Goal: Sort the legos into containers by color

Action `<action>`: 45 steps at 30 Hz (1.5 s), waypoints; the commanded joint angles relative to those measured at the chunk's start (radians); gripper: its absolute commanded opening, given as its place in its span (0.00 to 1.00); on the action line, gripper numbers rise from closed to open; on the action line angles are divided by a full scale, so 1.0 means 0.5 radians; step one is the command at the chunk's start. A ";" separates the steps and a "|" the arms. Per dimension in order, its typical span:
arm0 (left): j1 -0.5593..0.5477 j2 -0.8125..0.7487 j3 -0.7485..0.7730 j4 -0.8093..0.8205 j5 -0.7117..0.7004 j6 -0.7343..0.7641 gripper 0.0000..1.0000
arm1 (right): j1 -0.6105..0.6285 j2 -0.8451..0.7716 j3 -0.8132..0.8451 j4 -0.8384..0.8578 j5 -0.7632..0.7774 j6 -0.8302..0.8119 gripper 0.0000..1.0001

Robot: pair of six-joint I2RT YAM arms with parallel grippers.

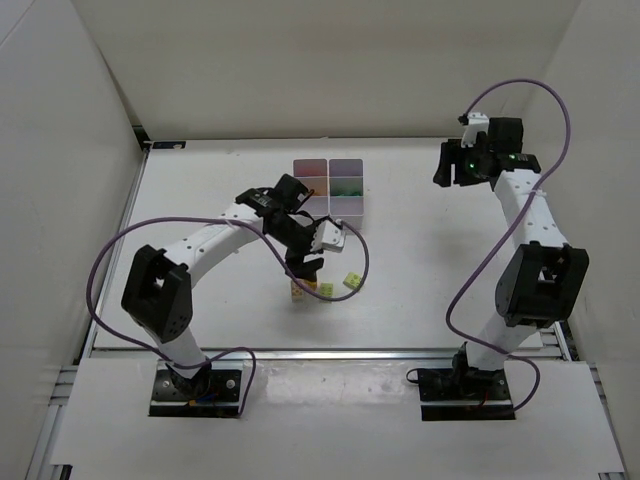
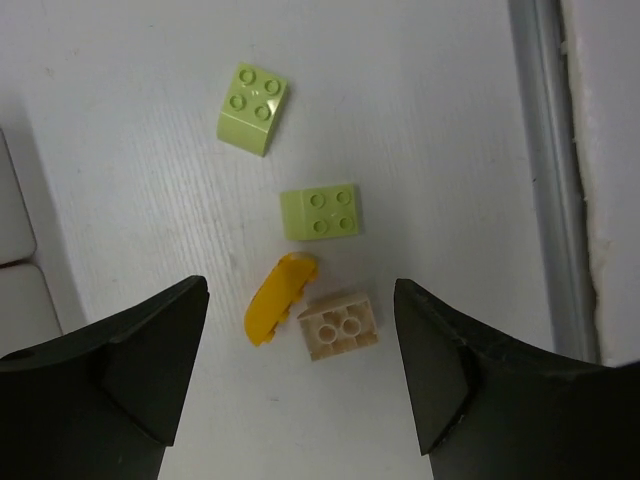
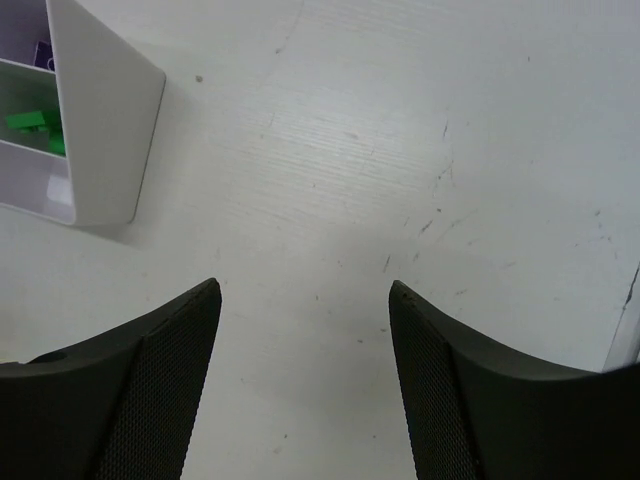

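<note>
My left gripper [image 1: 303,274] is open and points down over a small group of legos. In the left wrist view, a curved yellow piece [image 2: 280,298] and a pale upturned brick [image 2: 338,324] lie touching on the table between my open fingers [image 2: 300,335]. Two lime bricks [image 2: 320,212] [image 2: 253,108] lie just beyond them. The containers [image 1: 347,207] stand behind the left arm, which hides part of them. My right gripper [image 1: 455,166] is open and empty over bare table at the far right. It sees the containers' corner [image 3: 105,120], with green bricks [image 3: 30,124] inside.
A grey rail [image 2: 545,170] runs along the table's near edge, to the right in the left wrist view. White walls close in the table on three sides. A purple cable [image 1: 355,250] loops beside the left wrist.
</note>
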 commanded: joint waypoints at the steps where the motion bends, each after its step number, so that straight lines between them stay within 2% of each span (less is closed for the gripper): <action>1: 0.006 0.026 0.015 -0.050 -0.088 0.404 0.85 | -0.033 -0.100 -0.040 -0.039 -0.282 0.079 0.72; 6: 0.015 0.088 -0.016 -0.047 -0.198 0.839 0.82 | -0.040 -0.176 -0.114 0.001 -0.356 0.046 0.72; 11: 0.037 0.186 0.006 -0.047 -0.235 1.079 0.79 | -0.040 -0.186 -0.111 0.004 -0.374 0.012 0.72; 45: -0.037 0.450 -0.010 -0.041 -0.229 1.067 0.64 | -0.040 0.011 0.012 0.035 -0.368 -0.007 0.71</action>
